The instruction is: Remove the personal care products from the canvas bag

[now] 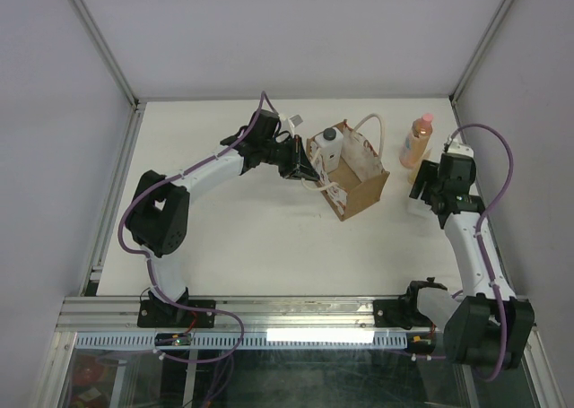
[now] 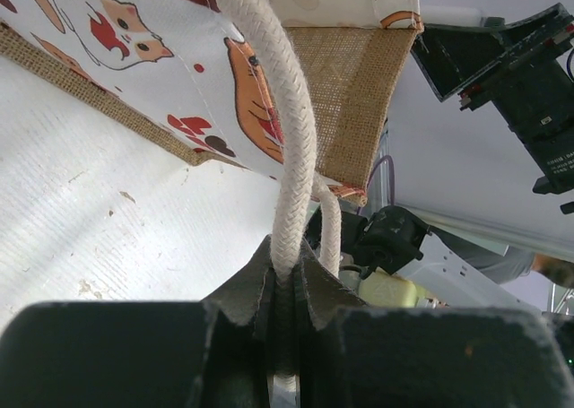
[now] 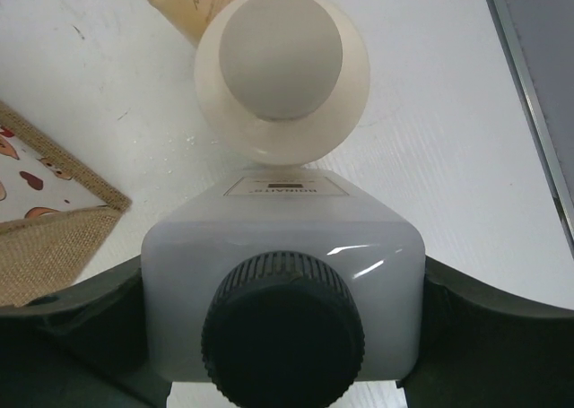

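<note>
- One white table (image 1: 269,238) carries everything.
- Two arms: the left arm (image 1: 206,170) reaches in to the bag from its left. The right arm (image 1: 475,247) bends toward the table's right side.
- One bag (image 1: 363,191), brown and boxy, stands open a little right of the table's middle. The left wrist view shows its weave and cartoon print close up (image 2: 350,85), which from above is only a strip. A corner of the bag also shows in the right wrist view (image 3: 45,238).
- Four bottles in all, though no single view shows every one.
- From above, the peach bottle (image 1: 416,143) stands upright on the table, just right of the bag and outside it.
- The bagged bottle (image 1: 330,144), white with a dark cap, is inside the bag at its far left corner. Only the top view catches it.
- The held bottle (image 3: 282,247), also white and dark-capped, and the cream bottle (image 3: 281,67) touching it beyond show in the right wrist view. From above, the arm covers them.
- Two loop handles: one (image 1: 372,125) arches free over the bag's far side. The other handle (image 2: 287,157) runs into the left gripper.
- Left gripper (image 2: 282,278) is clenched tight on that rope loop, beside the bag (image 1: 309,168).
- Right gripper (image 3: 282,336) has a finger pressed against each side of the held bottle, clasping it near the peach bottle (image 1: 421,193).
</note>
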Controlling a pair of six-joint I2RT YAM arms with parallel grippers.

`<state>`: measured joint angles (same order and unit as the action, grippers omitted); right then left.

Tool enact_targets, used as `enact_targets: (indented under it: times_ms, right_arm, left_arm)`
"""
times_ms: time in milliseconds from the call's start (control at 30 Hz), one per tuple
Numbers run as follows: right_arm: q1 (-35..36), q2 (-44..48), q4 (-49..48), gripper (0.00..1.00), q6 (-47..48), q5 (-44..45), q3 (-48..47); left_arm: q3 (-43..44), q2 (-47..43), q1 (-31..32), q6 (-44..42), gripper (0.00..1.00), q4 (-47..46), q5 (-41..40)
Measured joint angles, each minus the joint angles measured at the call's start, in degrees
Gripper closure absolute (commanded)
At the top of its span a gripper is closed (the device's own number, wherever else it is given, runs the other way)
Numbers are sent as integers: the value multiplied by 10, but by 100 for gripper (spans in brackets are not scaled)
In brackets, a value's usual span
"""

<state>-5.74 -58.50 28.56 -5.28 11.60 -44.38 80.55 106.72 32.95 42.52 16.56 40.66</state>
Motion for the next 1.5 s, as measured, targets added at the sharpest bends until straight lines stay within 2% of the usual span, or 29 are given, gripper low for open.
enact_targets:
  times_ms: [400,500,667,767,900,1000,1300,1500]
  right_arm:
    - [-16,-19,-39,99,-2,7,27]
    - [-17,-19,-43,85,-3,12,29]
    - [-17,-19,-48,42,-6,16,31]
    - [-18,-19,-47,31,-9,15,31]
    - [-19,-19,-35,23,-18,17,26]
    - [-19,-19,1,6,-28,19,12]
    - [-19,-14,17,0,-42,30,-48]
    - [-13,-13,63,1,-43,64,-99]
  left_arm:
    - [23,17,0,-16,100,19,7]
    - [26,19,0,-17,100,21,12]
    - [26,19,0,-19,100,21,14]
    - [26,19,0,-21,100,21,14]
    - [26,19,0,-23,100,21,14]
    - [26,19,0,-23,100,21,14]
    - [25,19,0,-22,100,19,14]
    - [25,19,0,-22,100,19,14]
